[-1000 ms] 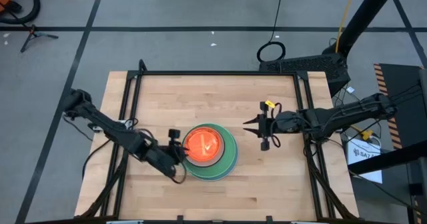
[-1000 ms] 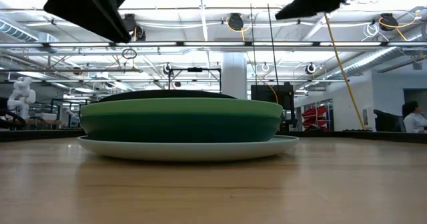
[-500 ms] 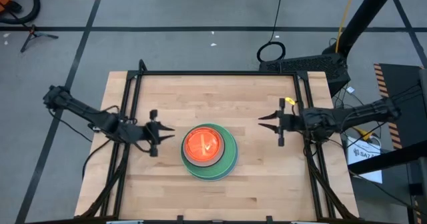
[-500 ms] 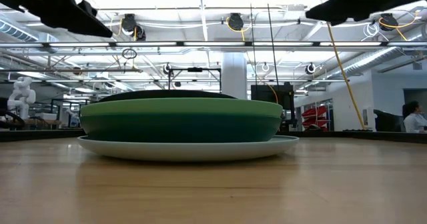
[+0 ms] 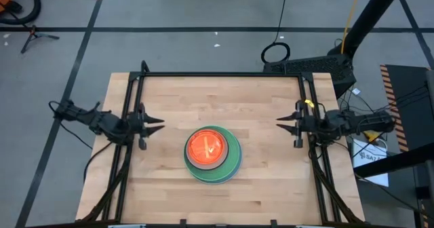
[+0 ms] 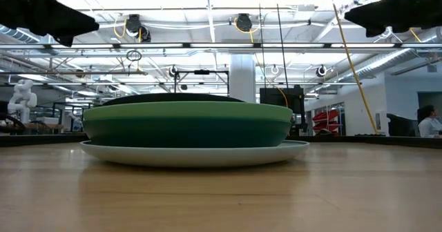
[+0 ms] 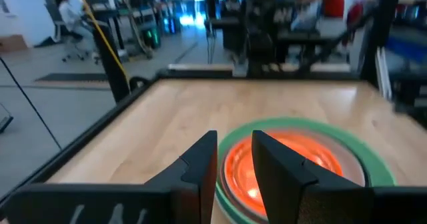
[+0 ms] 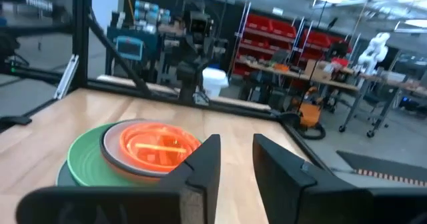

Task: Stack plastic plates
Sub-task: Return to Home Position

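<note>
The plate stack (image 5: 212, 153), orange on top, is sitting near the middle of the tabletop (image 5: 217, 99). The left gripper (image 5: 154, 124) is hovering at its left edge and the right gripper (image 5: 283, 121) at its right edge, both with fingers parted, gripping nothing.

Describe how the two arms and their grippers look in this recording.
The left arm and right arm are slim, black and jointed, with thin dark cables looping alongside. The left gripper and right gripper each have two dark, flat, wedge-shaped fingers. A small yellow tag sits on the right arm near its gripper.
</note>
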`<state>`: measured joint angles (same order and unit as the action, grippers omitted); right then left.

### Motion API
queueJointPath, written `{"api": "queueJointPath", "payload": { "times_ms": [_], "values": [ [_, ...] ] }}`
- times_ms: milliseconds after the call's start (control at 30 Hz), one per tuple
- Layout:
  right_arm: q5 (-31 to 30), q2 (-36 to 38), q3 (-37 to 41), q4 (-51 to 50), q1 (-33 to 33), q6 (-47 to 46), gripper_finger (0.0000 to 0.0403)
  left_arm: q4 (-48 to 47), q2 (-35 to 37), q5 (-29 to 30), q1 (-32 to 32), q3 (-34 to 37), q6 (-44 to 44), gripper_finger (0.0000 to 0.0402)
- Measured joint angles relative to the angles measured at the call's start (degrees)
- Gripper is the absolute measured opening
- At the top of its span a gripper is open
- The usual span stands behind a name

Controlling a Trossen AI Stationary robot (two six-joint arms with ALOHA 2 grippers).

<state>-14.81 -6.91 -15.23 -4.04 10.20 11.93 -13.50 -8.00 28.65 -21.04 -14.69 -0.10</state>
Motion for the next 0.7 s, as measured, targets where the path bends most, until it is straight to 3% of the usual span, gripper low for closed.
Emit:
{"api": "queueJointPath", "payload": {
  "times_ms": [100,200,400,700],
  "values": [
    [-0.02,5.87,2.20,-1.50,0.00,0.14,0.0081,0.23,4.39,0.02,0.82,1.81,-0.04,0.0102],
    [-0.26,6.79,3.33,-2.20,0.00,0.26,0.0081,0.21,7.67,0.02,1.52,4.33,-0.04,0.0102],
    [-1.88,6.87,3.59,-2.83,-0.09,-0.66,0.0081,0.70,7.80,-0.03,3.66,9.47,-3.28,0.0102],
    [-3.30,6.83,4.34,-4.43,-0.11,0.95,0.0081,-0.59,6.62,-0.51,5.99,9.36,-4.07,0.0101]
  ]
}}
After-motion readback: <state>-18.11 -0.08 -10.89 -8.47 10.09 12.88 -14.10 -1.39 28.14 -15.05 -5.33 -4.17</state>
